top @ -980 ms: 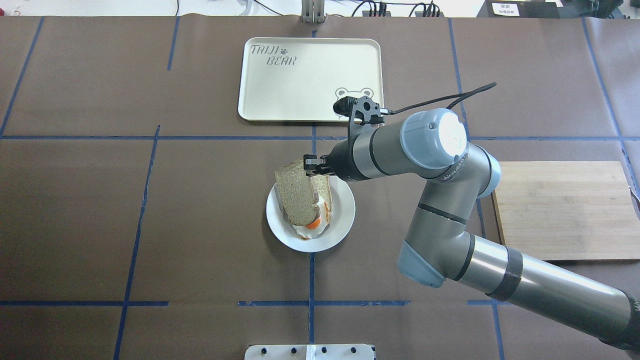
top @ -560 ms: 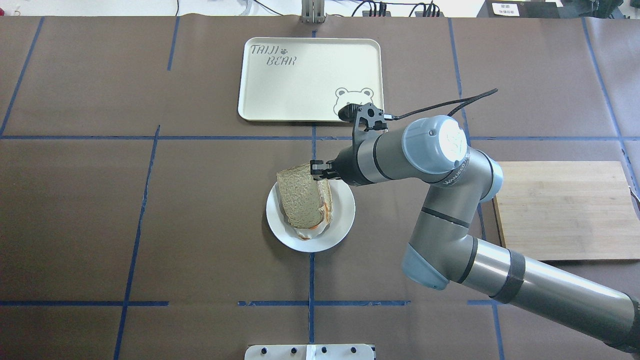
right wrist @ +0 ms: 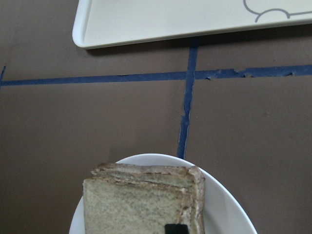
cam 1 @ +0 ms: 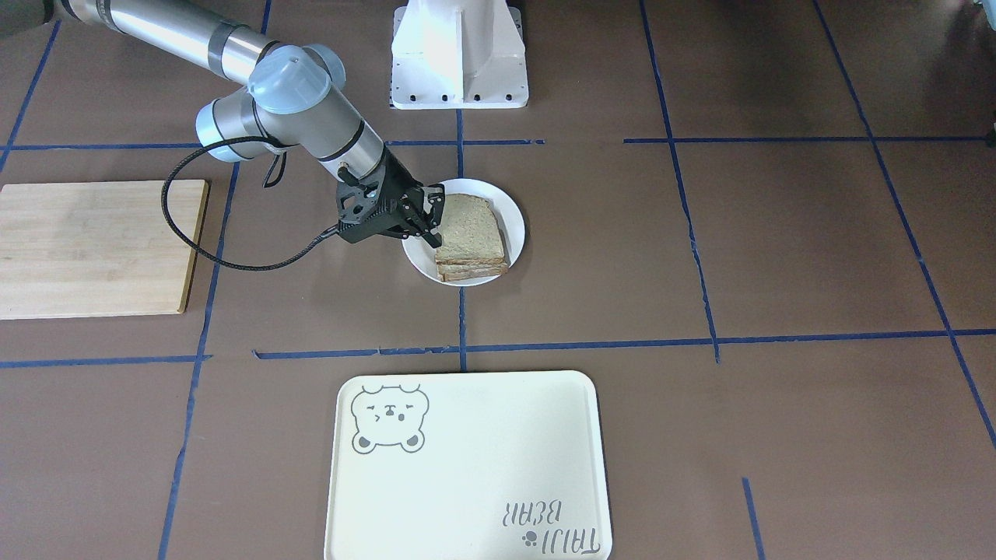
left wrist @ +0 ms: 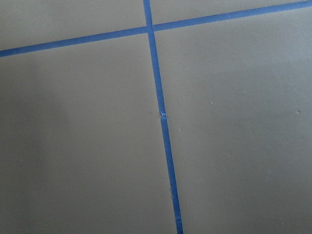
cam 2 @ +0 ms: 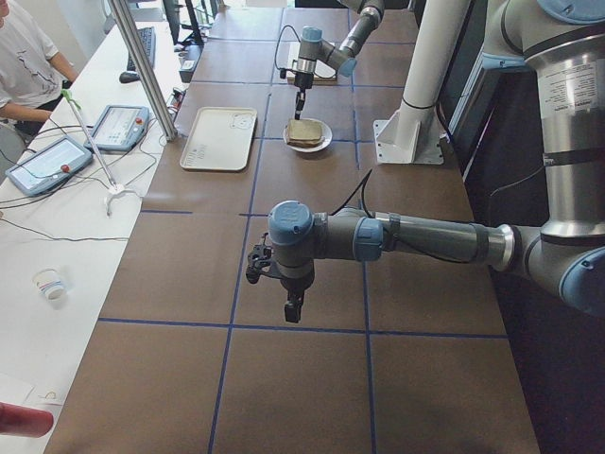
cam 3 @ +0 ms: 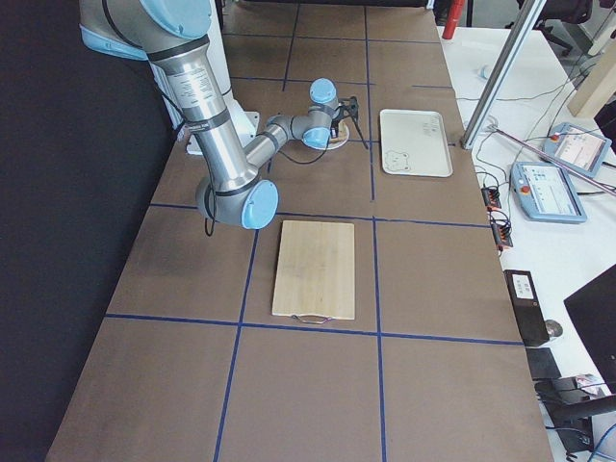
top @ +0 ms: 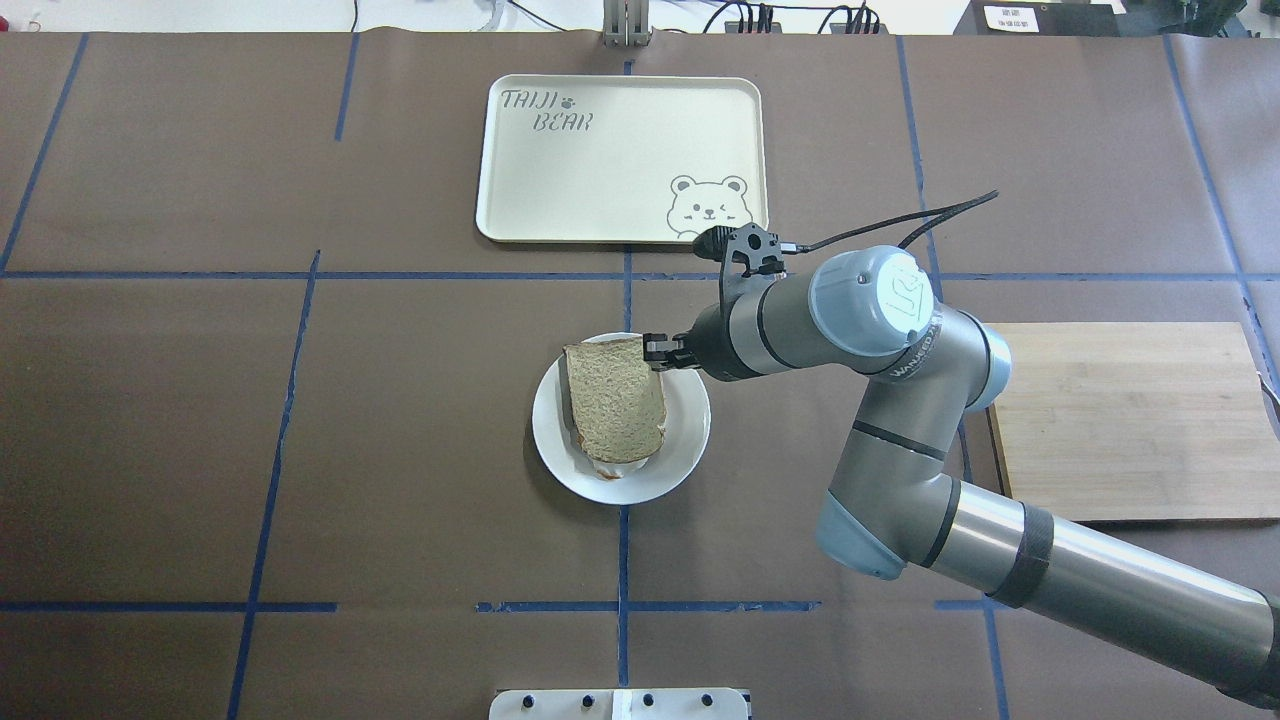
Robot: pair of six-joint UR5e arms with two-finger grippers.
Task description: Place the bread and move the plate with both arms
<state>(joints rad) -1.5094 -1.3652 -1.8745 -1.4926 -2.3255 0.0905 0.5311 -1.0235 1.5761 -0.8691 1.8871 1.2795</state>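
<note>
Black two-finger right gripper (top: 653, 350) at a corner of the coarse, speckled tan bread slice (top: 615, 400); pinching or not, unclear. It lies flat atop another slice (cam 1: 467, 270) on the small round white plate (top: 690, 432), seemingly capping a sandwich.

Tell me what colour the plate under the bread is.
The plate is plain white, with no pattern. The overhead view shows it best.

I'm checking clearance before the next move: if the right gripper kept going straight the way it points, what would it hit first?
Most likely the bread lying on the plate: the right gripper is angled into the slice's edge, though depth is unclear.
</note>
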